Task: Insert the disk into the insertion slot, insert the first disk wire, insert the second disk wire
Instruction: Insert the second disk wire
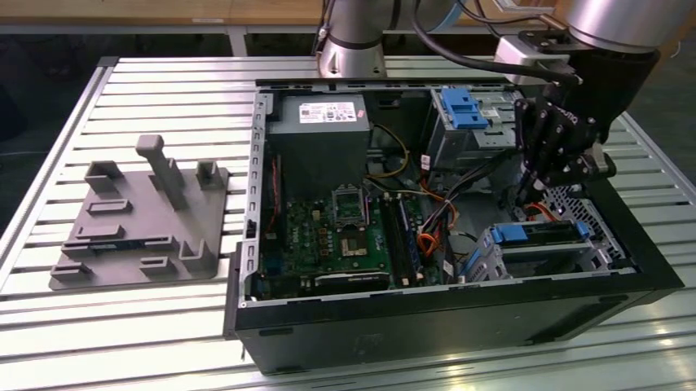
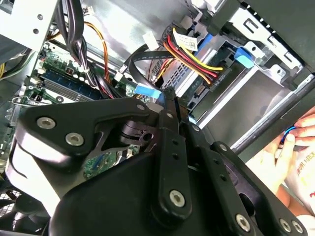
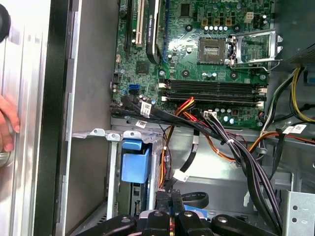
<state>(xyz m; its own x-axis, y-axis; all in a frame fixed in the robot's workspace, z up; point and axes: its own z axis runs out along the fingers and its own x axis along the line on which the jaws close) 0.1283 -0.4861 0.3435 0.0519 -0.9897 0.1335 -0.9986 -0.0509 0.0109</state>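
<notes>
The disk [image 1: 540, 235], silver in a blue carrier, lies in the insertion slot [image 1: 566, 259], a low perforated cage at the exterior view's right inside the black case. Its blue carrier [image 3: 134, 164] also shows in the first wrist view. A black plug [image 2: 220, 76] with red, yellow and black wires sits at the disk's [image 2: 236, 96] end. My gripper [image 1: 526, 198] hangs just above and behind the slot. Its fingers [image 2: 170, 98] are shut on the blue-tipped end [image 2: 147, 90] of a black flat wire [image 3: 194, 199], a short way from the disk. The gripper [image 3: 170, 196] points down into the case.
The taller bay with a blue latch [image 1: 465, 108] stands behind the gripper. Loose wire bundles [image 3: 236, 152] cross between the motherboard [image 1: 348, 236] and the slot. A person's hand [image 3: 7, 123] rests outside the case wall. A grey fixture plate [image 1: 142, 220] lies on the table at the exterior view's left.
</notes>
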